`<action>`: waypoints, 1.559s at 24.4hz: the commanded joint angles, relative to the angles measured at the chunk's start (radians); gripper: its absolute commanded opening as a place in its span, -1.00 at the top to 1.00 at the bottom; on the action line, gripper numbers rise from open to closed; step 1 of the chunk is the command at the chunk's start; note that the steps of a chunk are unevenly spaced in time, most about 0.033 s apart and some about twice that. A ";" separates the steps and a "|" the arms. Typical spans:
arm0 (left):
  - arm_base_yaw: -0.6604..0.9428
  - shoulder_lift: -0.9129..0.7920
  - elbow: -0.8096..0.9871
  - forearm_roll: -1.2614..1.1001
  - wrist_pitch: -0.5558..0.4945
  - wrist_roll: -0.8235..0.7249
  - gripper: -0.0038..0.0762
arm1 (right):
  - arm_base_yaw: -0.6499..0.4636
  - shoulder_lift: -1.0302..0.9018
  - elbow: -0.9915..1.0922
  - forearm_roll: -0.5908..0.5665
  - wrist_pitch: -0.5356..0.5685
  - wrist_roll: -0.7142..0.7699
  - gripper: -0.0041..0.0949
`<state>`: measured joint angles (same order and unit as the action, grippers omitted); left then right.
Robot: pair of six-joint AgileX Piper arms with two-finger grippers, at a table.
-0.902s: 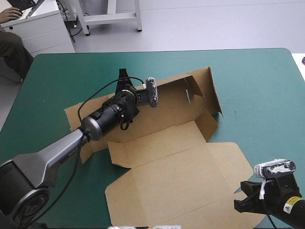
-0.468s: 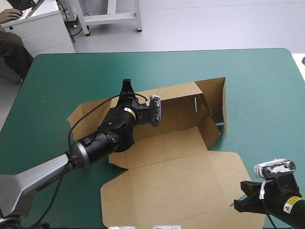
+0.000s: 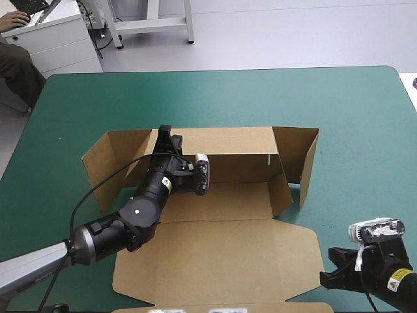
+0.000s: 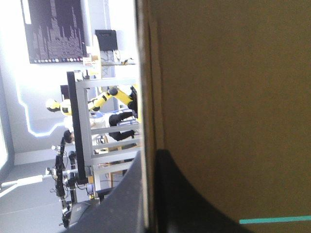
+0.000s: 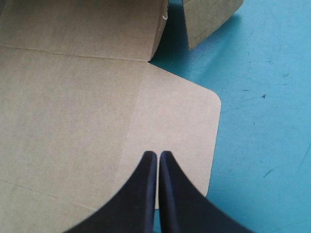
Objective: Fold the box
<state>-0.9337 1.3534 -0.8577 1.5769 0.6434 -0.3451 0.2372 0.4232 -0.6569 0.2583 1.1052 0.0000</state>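
The box (image 3: 221,254) sat in the middle of the teal-green cover (image 3: 352,98), squared to the table's edges and only partly formed. Its long far wall (image 3: 228,140) stood upright, and the left gripper (image 3: 164,134) was clenched over that wall's top edge near the left end, one black finger on each face of the board (the left wrist view showed the sheet edge-on, running up between the fingers (image 4: 165,194)). The end flaps, the left one (image 3: 104,156) and the right one (image 3: 306,156), had swung partway toward the robot but were not tucked. The floor panel (image 3: 228,195) lay flat in front of the wall, and the broad lid (image 3: 215,261) lay flat toward the near edge. The right gripper (image 5: 158,155) hung over the lid's near right corner with its fingers pressed together and nothing between them. By my reckoning, the task was perhaps a third done: the far wall and the small side walls were up. The end flaps were yet to be folded in and everything locked into a tray.
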 commanded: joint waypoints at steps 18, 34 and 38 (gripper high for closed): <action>-0.199 -0.062 0.097 0.115 0.215 -0.173 0.93 | -0.006 0.106 -0.025 -0.133 -0.181 0.000 0.34; -0.205 -0.062 0.097 0.118 0.278 -0.173 0.93 | -0.006 0.641 -0.604 -0.320 -0.199 0.135 -0.51; -0.205 -0.062 0.097 0.118 0.306 -0.176 0.93 | -0.062 0.839 -0.838 -0.282 -0.093 0.085 -0.51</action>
<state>-1.1311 1.3178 -0.7364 1.6494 0.8885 -0.5067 0.2177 1.1834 -1.3518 -0.0375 0.9971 0.1242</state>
